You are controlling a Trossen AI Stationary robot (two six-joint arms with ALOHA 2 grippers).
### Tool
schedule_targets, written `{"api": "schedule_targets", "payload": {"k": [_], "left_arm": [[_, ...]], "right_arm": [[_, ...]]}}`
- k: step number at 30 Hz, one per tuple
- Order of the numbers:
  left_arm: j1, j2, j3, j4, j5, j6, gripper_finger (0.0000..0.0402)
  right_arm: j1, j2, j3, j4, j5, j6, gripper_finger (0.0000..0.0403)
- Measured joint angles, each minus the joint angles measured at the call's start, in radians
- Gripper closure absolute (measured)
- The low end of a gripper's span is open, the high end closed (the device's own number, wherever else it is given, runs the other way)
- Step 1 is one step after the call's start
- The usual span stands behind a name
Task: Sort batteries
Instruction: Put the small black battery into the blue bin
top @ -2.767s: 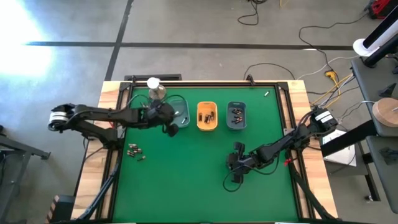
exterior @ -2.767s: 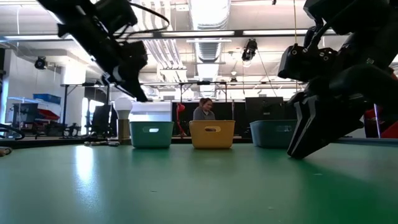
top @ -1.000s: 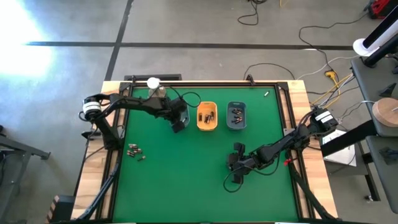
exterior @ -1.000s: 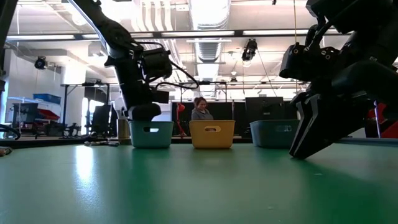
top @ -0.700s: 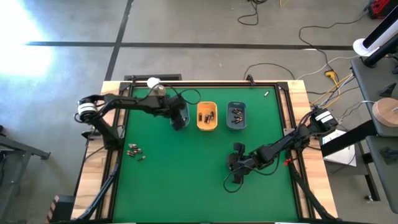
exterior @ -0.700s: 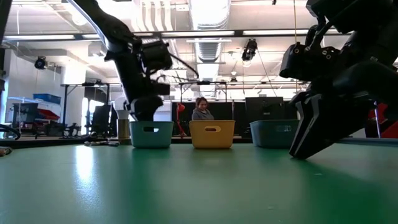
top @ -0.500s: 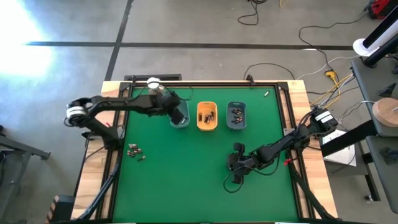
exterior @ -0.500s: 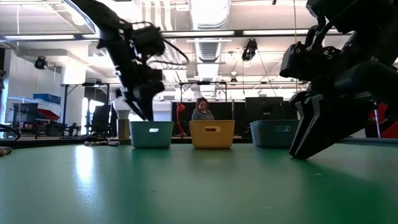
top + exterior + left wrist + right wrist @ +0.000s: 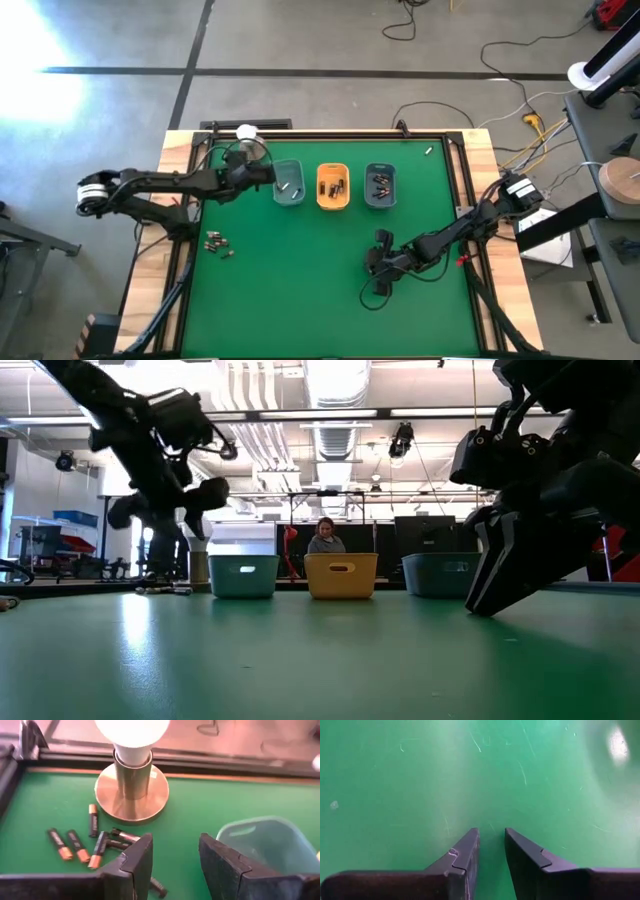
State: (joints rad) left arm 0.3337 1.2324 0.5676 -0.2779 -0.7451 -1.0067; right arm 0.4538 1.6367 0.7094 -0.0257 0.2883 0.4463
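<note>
With the left gripper (image 9: 262, 172) empty and its jaws parted beside the teal tray (image 9: 288, 184), I find the loose batteries (image 9: 218, 243) nearer this arm, lying flat near the table's left edge, toward the operator's side.

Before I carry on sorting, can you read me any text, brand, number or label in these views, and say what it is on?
No text can be read in any view.
The batteries beside the lamp base carry dark and coppery wrappers, but any print on them is too small to read.
The teal tray, the yellow tray and the grey-blue tray show no labels.
The green table mat bears no markings.
</note>
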Motion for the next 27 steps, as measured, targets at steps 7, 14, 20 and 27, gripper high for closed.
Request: {"api": "schedule_targets", "payload": {"k": [7,14,20,27], "left_arm": [[0.031,0.059,-0.054,0.05,0.003,-0.122,0.0263],[0.03,0.156,-0.035,0.05,0.048,-0.204,0.0263],[0.03,0.268,-0.023,0.036,0.086,-0.32,0.0263],[0.029,0.337,-0.018,0.016,0.069,-0.417,0.0263]], "right_arm": [[-0.002,0.002,-0.002,0.037,0.017,-0.052,0.0303],[-0.002,0.002,-0.002,0.065,0.016,-0.083,0.0288],[-0.002,0.002,-0.001,0.067,0.02,-0.099,0.0278],[-0.002,0.002,0.0,0.066,0.023,-0.097,0.0273]]}}
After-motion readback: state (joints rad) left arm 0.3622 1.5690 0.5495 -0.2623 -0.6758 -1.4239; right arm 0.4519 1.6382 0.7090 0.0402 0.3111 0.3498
